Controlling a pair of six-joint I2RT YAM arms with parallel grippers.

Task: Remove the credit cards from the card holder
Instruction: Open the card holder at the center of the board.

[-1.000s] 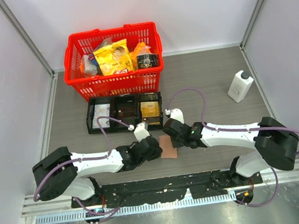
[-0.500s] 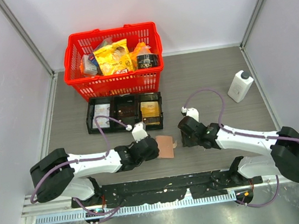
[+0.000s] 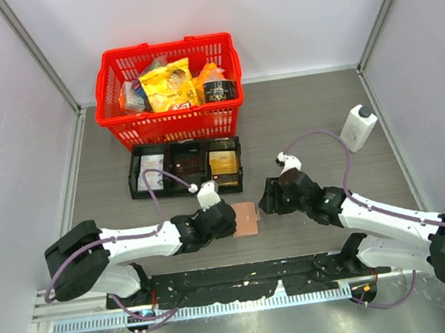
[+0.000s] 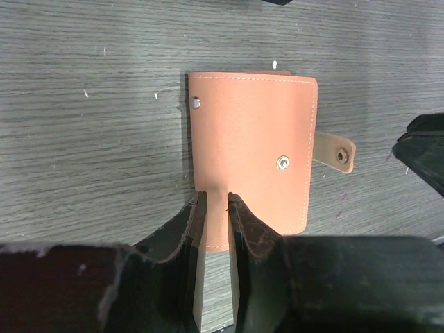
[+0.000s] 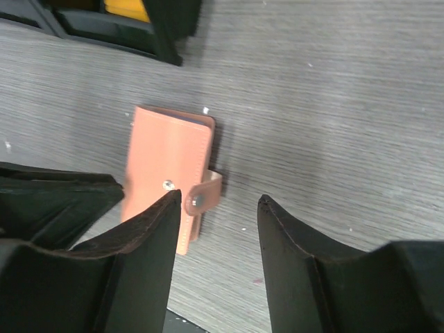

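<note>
The card holder (image 3: 247, 217) (image 4: 253, 159) (image 5: 168, 163) lies folded shut and flat on the table, tan-pink side up. Its snap tab (image 4: 336, 152) (image 5: 205, 193) is undone and sticks out to the right. My left gripper (image 3: 230, 218) (image 4: 217, 199) sits over its near left edge, jaws a narrow slit apart, the leather showing through the gap. My right gripper (image 3: 265, 202) (image 5: 220, 198) hangs half open just right of the tab, touching nothing. A gold card (image 3: 223, 164) lies in the black tray's right compartment. Any credit cards inside the holder are hidden.
A black three-compartment tray (image 3: 189, 188) stands just behind the card holder. Behind the tray stands a red basket (image 3: 173, 126) full of packets. A white bottle (image 3: 357, 127) stands at the far right.
My right gripper has opened and lifted a little. The left jaws have parted slightly. The holder has stayed on the table.
</note>
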